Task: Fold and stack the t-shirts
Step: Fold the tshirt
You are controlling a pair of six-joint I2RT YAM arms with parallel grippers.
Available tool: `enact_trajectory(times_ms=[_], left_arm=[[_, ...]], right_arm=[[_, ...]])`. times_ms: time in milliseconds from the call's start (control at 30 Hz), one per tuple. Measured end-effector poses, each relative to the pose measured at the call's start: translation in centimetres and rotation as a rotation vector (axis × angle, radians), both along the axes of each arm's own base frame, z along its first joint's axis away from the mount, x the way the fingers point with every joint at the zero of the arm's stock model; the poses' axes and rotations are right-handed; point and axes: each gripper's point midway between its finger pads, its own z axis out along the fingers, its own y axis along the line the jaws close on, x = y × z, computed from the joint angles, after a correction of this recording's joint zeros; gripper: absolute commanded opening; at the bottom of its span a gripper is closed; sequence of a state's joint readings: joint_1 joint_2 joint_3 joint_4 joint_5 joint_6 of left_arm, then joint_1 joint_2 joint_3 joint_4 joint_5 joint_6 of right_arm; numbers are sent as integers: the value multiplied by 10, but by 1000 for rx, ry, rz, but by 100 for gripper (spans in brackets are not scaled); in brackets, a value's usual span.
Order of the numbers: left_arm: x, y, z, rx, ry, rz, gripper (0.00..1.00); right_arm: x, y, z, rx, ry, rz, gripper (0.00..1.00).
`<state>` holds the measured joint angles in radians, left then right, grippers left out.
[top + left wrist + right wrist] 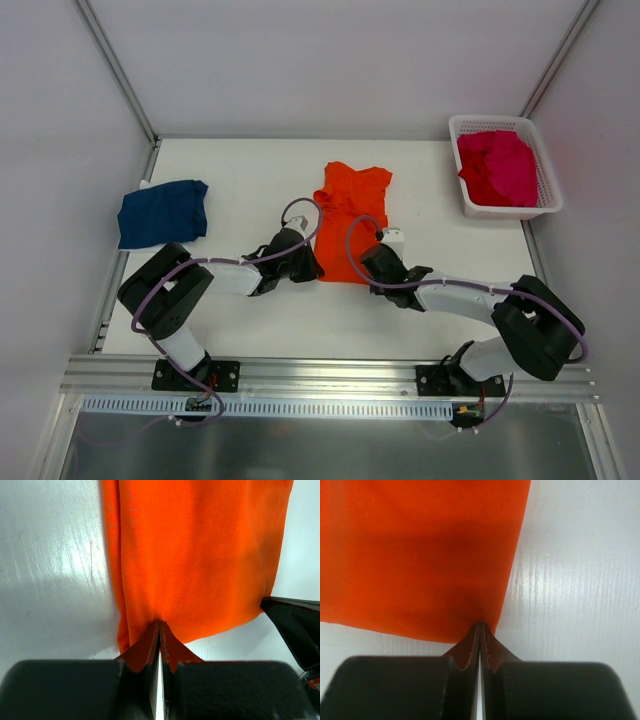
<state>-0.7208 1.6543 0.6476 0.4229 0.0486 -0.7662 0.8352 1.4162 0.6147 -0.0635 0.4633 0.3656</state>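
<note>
Container first: one white lattice basket (503, 211) at the far right corner of the table (250, 170), just inside the edge. It holds a crumpled heap of magenta-pink t-shirts (497, 166), piled about to the rim. I can't count them from the top view.

Surface: white tabletop, glossy, with faint grain lines in both wrist views. The orange t-shirt (352, 212) lies flat near the centre as a narrow strip, long axis running away from the arms, far end a bit rumpled. The navy t-shirt (162, 212) is folded into a rough rectangle at the left edge, well apart from the orange one.

Left gripper (159, 625): pinched closed on the orange t-shirt's near edge, close to its left corner, fingers meeting with cloth at the tips. Right gripper (480, 626): clamped tight the same way on the right corner of that edge. Both arms lie low over the table, reaching inward from their bases.

Room: plain white walls (330, 60) on three sides. Aluminium posts (115, 65) run up from the far table corners. A slotted aluminium rail (330, 372) along the near edge carries both bases.
</note>
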Motion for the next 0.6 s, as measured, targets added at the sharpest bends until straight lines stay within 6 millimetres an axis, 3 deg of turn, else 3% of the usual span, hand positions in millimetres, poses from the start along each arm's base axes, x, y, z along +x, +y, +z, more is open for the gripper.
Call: enact_trajectory(times_ms=[600], left_arm=[[2, 7, 1, 35, -28, 8, 0]], right_arm=[[2, 5, 3, 12, 16, -14, 0]])
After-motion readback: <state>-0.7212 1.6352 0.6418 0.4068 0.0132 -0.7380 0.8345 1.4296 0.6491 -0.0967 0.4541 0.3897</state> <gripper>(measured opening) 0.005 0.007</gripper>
